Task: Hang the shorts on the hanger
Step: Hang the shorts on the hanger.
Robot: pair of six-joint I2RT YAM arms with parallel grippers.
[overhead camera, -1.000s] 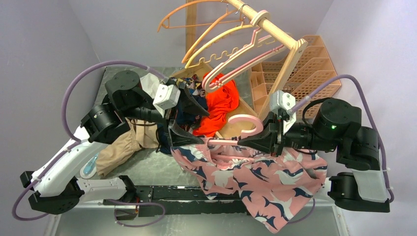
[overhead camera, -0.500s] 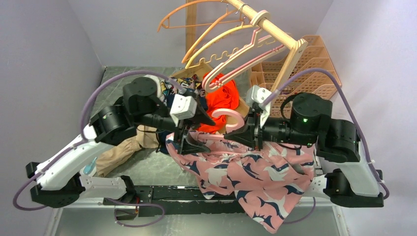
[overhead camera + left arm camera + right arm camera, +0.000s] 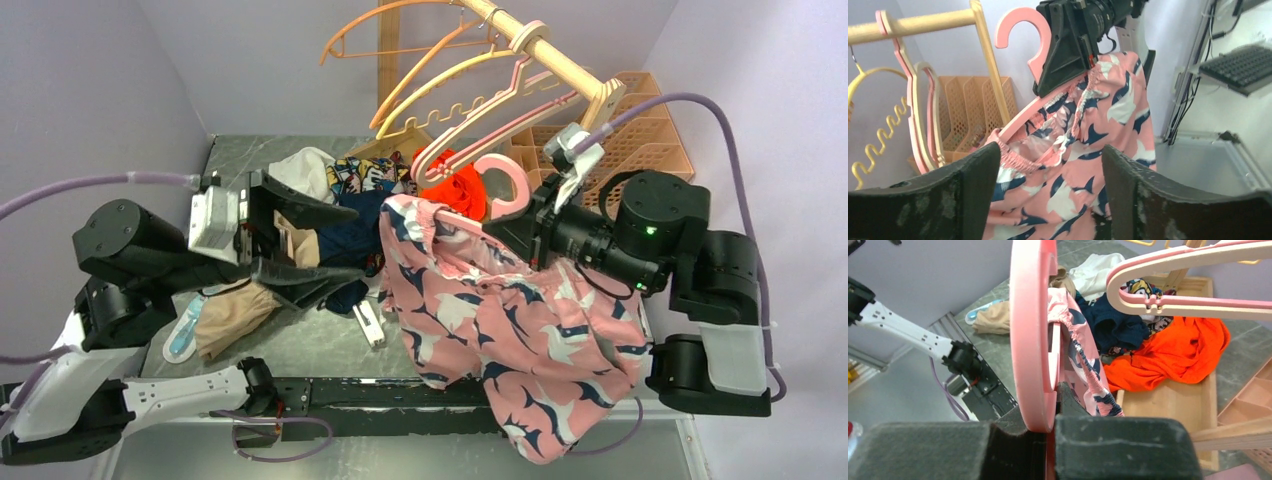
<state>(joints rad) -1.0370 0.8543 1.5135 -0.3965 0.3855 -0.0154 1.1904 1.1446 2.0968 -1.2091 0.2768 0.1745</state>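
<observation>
Holding the shorts (image 3: 500, 320) up on the hanger (image 3: 512, 172) below the wooden rail (image 3: 545, 45); I judge the hanging step nearly done.
The shorts drape well below the rail, their waistband gathered over a hanger arm, with the hook up just under the rail's lower end. My right gripper (image 3: 497, 226) is clamped on the hanger's neck. My left gripper (image 3: 350, 240) stands wide and empty, well left of the rail. Next I'd check the waistband spans both arms, which I cannot tell from here.

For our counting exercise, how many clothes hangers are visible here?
5. A pink hanger carrying the shorts sits in the right gripper. On the wooden rail hang two orange hangers, a yellow hanger and a pink-and-cream hanger. Overlaps may hide more.
</observation>
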